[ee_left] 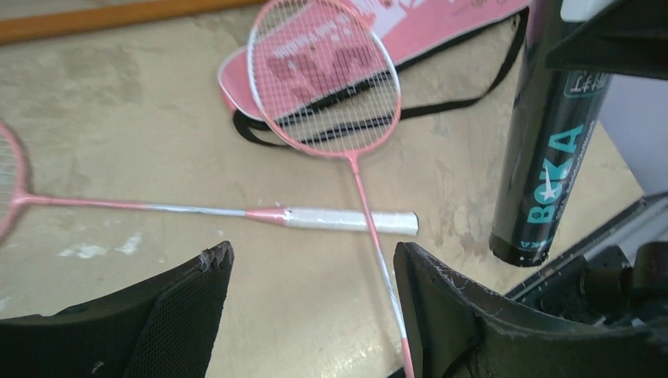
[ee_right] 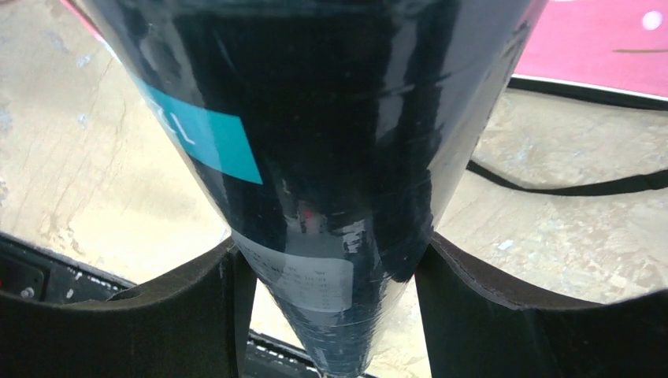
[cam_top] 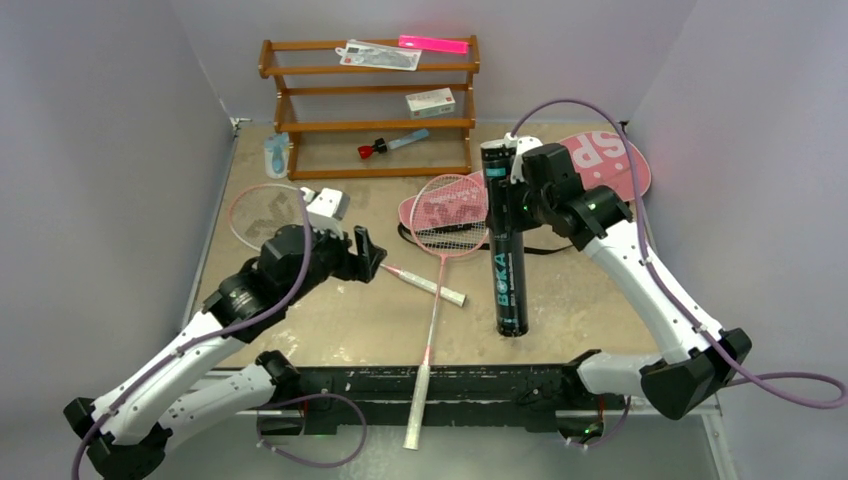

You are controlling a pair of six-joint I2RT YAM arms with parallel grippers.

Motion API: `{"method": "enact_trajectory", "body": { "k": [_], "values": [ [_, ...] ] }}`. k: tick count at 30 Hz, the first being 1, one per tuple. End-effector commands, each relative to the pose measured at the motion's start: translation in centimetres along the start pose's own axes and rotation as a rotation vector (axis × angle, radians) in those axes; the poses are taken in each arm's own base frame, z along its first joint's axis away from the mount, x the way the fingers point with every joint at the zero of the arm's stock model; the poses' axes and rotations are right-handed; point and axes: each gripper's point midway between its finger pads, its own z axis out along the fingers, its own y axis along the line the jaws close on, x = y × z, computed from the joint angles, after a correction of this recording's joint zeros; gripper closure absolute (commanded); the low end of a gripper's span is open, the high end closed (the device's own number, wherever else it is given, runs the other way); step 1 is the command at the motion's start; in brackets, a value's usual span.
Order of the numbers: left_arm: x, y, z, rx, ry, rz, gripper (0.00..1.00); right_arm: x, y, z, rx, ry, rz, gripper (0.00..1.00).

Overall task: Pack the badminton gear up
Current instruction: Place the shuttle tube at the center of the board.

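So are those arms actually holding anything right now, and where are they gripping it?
The right gripper clamps the upright black tube around its upper part. The left gripper is open and holds nothing.

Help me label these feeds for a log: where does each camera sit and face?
Top external: above and behind the bases, looking down across the table to the wooden shelf; left arm and right arm show.
Left wrist: on the left arm, facing the pink racket on the pink bag; open left gripper shows.
Right wrist: on the right arm, looking down the black BOKA tube gripped by the right gripper.
Shared: all three show that tube.
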Motion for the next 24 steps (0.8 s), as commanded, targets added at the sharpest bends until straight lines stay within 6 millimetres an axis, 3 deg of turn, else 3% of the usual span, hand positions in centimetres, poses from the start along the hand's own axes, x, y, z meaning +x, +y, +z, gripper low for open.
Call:
{"method": "enact_trajectory", "body": {
  "k": [1, 4, 6, 12, 15, 18, 24],
  "values": [
    [3.1, -2.3, 2.2, 0.12, 0.084, -0.073, 0.28, 0.0, 0.0, -0.5, 0.006, -0.007, 0.019, 0.53],
    [7.3, -3.3, 4.4, 0.165, 0.23, -0.098, 0.28, 0.6, -3.4, -0.4, 0.195, -0.015, 0.031, 0.52],
    [9.3, -3.7, 5.7, 0.162, 0.286, -0.095, 0.28, 0.9, -4.5, 0.0, 0.251, -0.029, 0.052, 0.53],
    [12.3, -5.0, 8.3, 0.116, 0.343, 0.019, 0.31, 1.2, -4.6, 2.3, 0.087, -0.018, 0.224, 0.54],
    [14.0, -5.5, 9.1, 0.109, 0.408, 0.058, 0.32, 0.7, -6.6, 1.9, 0.063, -0.051, 0.368, 0.55],
    [15.7, -6.1, 9.5, 0.14, 0.465, 0.061, 0.32, 0.8, -6.7, 1.2, -0.064, -0.099, 0.488, 0.55],
    [18.5, -7.4, 9.7, 0.215, 0.524, 0.023, 0.34, 3.9, -8.3, 1.9, -0.095, -0.079, 0.7, 0.59]
  ]
}}
